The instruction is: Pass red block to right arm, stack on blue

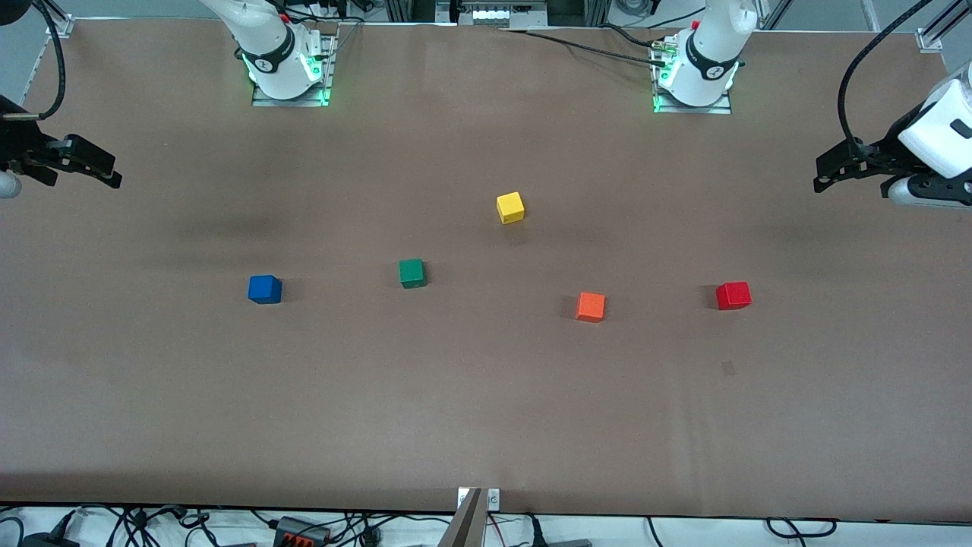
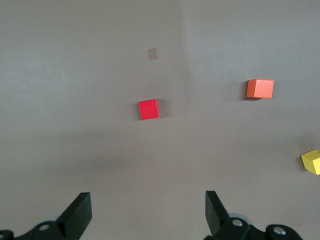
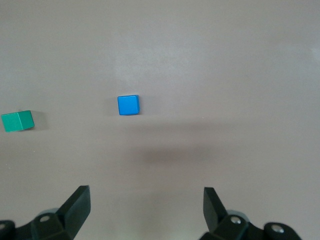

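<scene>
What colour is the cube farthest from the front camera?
Yellow cube; it shows best in the front view.

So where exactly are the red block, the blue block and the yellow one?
red block (image 1: 733,295): front view, its top face.
blue block (image 1: 264,289): front view, its top face.
yellow block (image 1: 510,207): front view, its top face.

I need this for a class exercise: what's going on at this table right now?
Nothing is being handled yet. The left gripper and the right gripper hang open at their own ends of the table. The red block and the blue block sit apart on the table, with green, yellow and orange cubes between them.
</scene>
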Controlling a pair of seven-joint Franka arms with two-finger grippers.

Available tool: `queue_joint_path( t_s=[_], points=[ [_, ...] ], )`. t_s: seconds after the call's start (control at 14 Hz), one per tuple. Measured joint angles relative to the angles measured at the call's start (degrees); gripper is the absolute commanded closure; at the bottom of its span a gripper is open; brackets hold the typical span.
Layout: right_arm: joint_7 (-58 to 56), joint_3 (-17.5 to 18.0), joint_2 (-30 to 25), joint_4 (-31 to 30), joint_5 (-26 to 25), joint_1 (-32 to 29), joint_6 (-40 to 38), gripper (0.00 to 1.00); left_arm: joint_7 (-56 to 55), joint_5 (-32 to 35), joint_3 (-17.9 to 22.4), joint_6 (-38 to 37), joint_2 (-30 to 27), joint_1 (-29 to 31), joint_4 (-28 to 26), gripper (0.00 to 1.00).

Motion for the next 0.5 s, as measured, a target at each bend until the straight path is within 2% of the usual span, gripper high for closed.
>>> queue_joint_path(
  t_s=[0.29, 0.5],
  points=[
    [0.0, 0.0, 0.0, -0.2, 0.0, 0.0, -0.1, 0.00, 0.0, -0.8, 0.0, -2.8, 4.2, 0.1, 1.2, 0.00],
    [0.0, 0.0, 0.1, -0.4, 0.0, 0.0, -0.1, 0.00, 0.0, -0.8, 0.2, -3.6, 10.8, 0.3, 8.1, 0.00]
  ],
)
